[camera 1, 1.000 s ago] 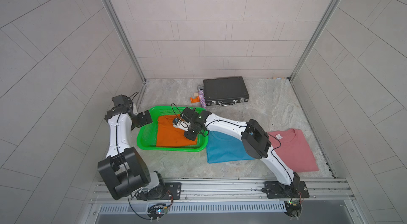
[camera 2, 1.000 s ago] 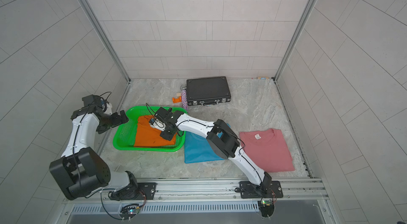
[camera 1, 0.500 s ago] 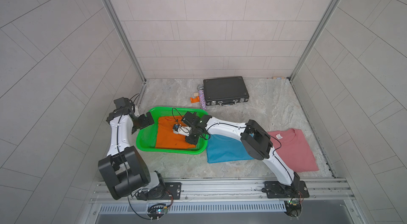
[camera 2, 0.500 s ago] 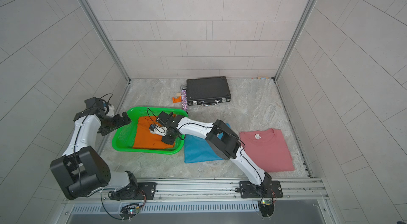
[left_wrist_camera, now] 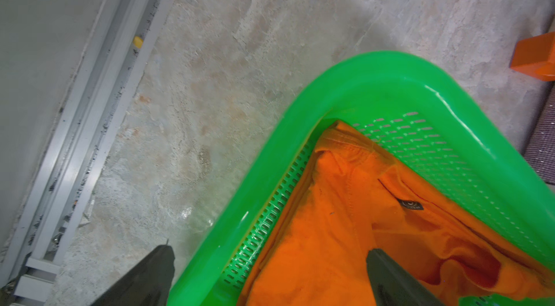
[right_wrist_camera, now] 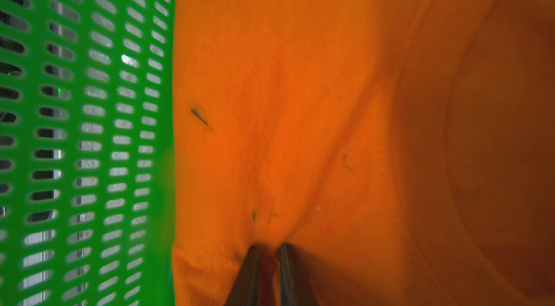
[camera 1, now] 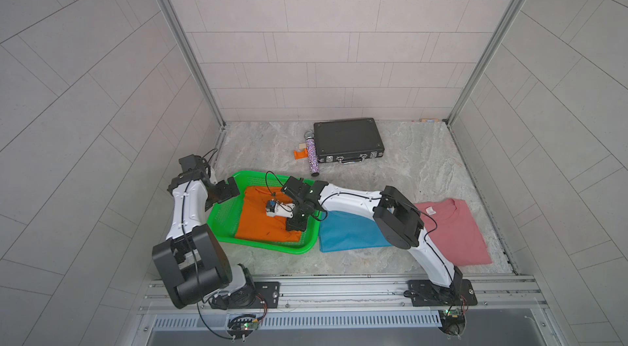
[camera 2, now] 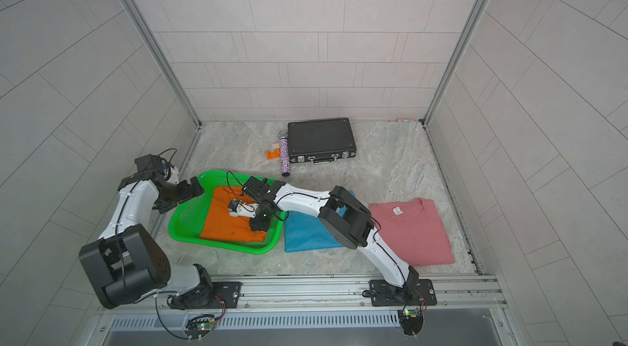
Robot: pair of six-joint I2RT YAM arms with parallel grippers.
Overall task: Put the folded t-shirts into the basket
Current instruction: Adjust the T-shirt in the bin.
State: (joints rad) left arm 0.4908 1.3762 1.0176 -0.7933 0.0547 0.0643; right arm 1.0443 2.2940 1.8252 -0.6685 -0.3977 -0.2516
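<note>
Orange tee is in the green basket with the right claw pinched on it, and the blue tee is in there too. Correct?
Not quite. The blue tee lies on the table beside the basket, not in it; both top views show this. The orange tee is indeed in the basket, with the right claw pinched on it.

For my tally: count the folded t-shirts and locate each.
3: orange t-shirt inside the green basket; blue t-shirt beside the basket; pink t-shirt beside the blue. None seems hidden.

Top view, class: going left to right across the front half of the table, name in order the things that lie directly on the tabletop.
green basket → sky-blue t-shirt → pink t-shirt
</note>
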